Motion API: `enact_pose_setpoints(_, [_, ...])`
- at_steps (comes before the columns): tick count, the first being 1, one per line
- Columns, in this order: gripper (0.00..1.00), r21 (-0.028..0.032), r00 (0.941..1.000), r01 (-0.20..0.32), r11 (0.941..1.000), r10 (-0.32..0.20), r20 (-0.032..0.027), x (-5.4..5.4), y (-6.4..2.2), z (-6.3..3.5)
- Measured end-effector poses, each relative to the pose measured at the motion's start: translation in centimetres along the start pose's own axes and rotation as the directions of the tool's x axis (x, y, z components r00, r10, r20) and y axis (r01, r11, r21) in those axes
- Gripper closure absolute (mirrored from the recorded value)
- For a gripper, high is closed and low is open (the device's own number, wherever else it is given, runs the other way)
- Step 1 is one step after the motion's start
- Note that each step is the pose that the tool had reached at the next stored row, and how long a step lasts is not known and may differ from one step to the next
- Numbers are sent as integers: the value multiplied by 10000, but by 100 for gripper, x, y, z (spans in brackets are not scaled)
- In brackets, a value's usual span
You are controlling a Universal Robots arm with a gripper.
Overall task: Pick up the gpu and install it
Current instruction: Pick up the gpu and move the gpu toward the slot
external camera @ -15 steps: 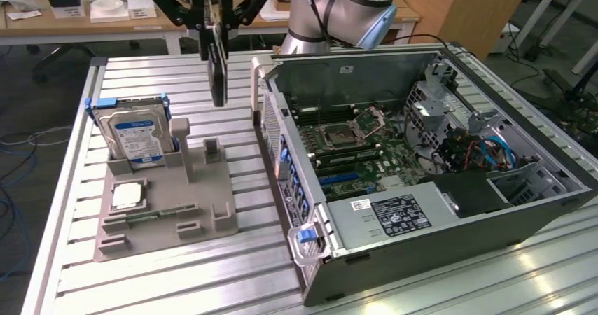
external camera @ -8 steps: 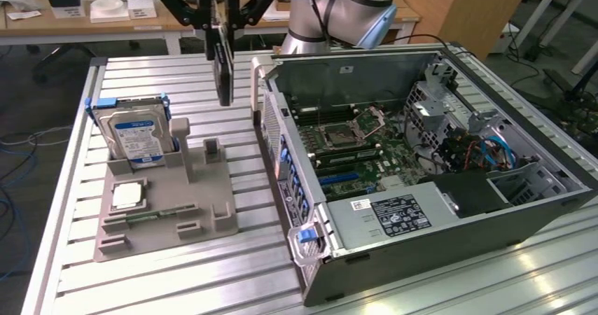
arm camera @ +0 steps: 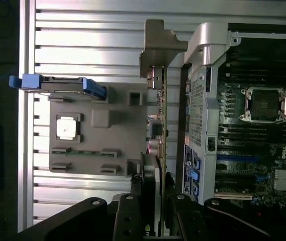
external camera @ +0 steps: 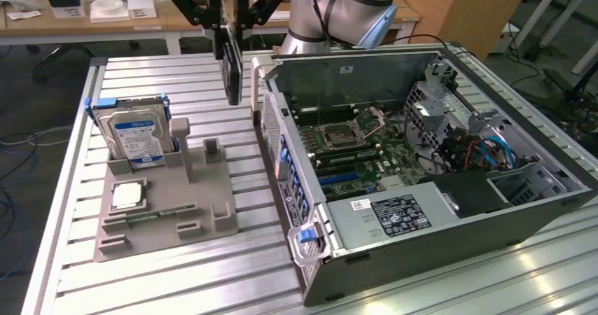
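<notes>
One gpu [external camera: 232, 77] hangs on edge in the air over the far part of the slatted table [external camera: 168, 280]. The fingers [arm camera: 129, 217] of the gripper [external camera: 232, 29] pinch it. It is between the grey fixture [external camera: 210, 189] on the exterior view's left and the open computer case [external camera: 393, 224] on the right, close beside the case wall. As I judge, the pinch takes only the upper edge, so the card can tilt or slip, and its silver bracket [arm camera: 160, 45] can strike the case rim. I count one gpu, one hard drive [external camera: 136, 136], one processor chip [external camera: 128, 196], one memory stick [external camera: 150, 215], one case and one gripper.
</notes>
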State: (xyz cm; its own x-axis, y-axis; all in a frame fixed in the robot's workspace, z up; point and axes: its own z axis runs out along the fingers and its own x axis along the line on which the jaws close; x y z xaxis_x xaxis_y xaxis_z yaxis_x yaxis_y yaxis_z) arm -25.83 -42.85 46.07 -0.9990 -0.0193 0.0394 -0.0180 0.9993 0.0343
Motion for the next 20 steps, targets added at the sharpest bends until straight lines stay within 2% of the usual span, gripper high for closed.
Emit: enact_pose_setpoints(20, [73, 0, 10000, 0, 10000, 0, 1, -237, -4, -8])
